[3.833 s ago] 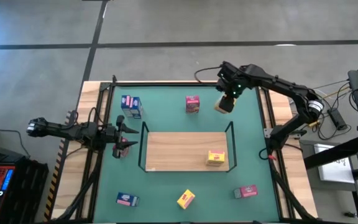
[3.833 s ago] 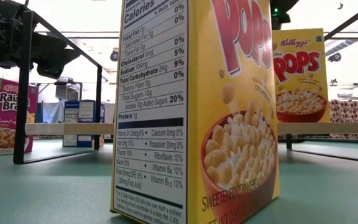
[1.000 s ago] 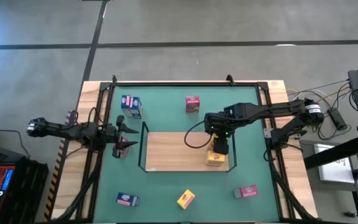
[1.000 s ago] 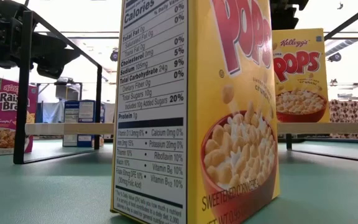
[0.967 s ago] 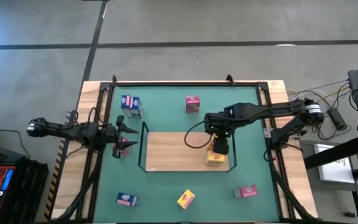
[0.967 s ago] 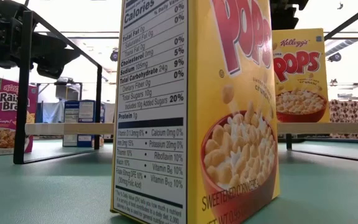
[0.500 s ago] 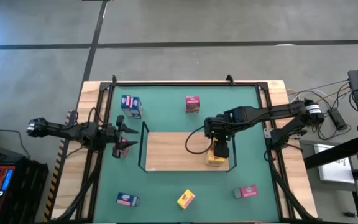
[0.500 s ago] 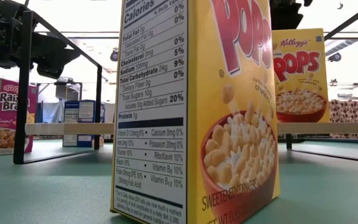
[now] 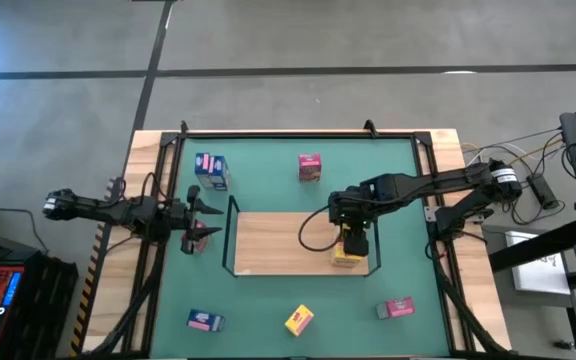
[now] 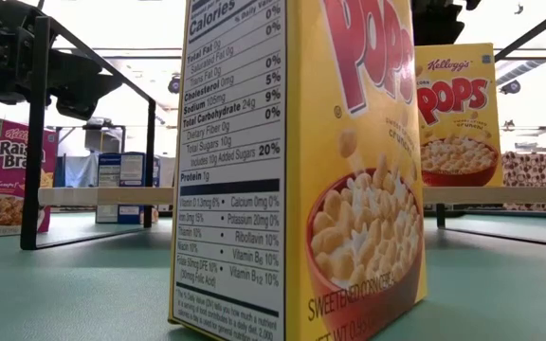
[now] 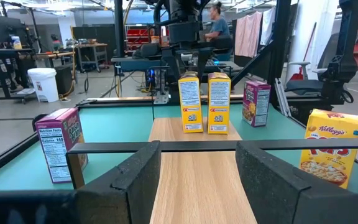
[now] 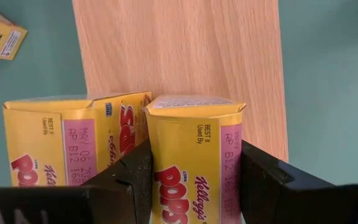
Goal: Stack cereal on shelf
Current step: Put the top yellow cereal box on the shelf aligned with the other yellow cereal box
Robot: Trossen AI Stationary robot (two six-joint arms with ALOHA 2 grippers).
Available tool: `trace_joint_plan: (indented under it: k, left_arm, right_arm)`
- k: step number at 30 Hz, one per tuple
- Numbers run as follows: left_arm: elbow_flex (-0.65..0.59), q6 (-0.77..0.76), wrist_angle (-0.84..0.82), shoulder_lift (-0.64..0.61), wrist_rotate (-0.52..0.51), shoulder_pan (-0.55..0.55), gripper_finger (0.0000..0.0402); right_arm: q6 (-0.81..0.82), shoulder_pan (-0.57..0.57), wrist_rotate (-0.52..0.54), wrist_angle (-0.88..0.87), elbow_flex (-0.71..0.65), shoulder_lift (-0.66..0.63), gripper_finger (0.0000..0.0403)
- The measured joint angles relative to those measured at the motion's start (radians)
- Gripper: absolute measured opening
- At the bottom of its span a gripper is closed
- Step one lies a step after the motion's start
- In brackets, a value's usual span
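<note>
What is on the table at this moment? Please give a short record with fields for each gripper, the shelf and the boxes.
right gripper: above the shelf's right end, shut on the held yellow box
second yellow box: close beside the held one, upright on the shelf
shelf: wooden board in the middle of the table
left gripper: waiting at the table's left side, open, holding nothing
loose yellow box: on the table, off the shelf
pink box: on the table, off the shelf

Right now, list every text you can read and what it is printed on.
"POPS", "Calories", "Protein 1g": near yellow box.
"Kellogg's POPS": far yellow box on the shelf.
"Raisin Bran", partly cut off: pink box.
"BEST IF USED BY", "Kellogg's": box between the right gripper's fingers.
Blue boxes: too small.
</note>
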Motion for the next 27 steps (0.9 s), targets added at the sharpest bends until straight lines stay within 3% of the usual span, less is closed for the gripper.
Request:
trace_joint_plan:
  k: [9, 27]
  left_arm:
    - [0.0, 0.0, 0.0, 0.0, 0.0, 0.0, 0.0192]
    - [0.0, 0.0, 0.0, 0.0, 0.0, 0.0, 0.0192]
  right_arm:
    - [-0.011, 0.0, 0.0, 0.041, 0.0, 0.001, 0.0181]
    - [-0.046, 0.0, 0.001, 0.038, 0.005, 0.001, 0.0342]
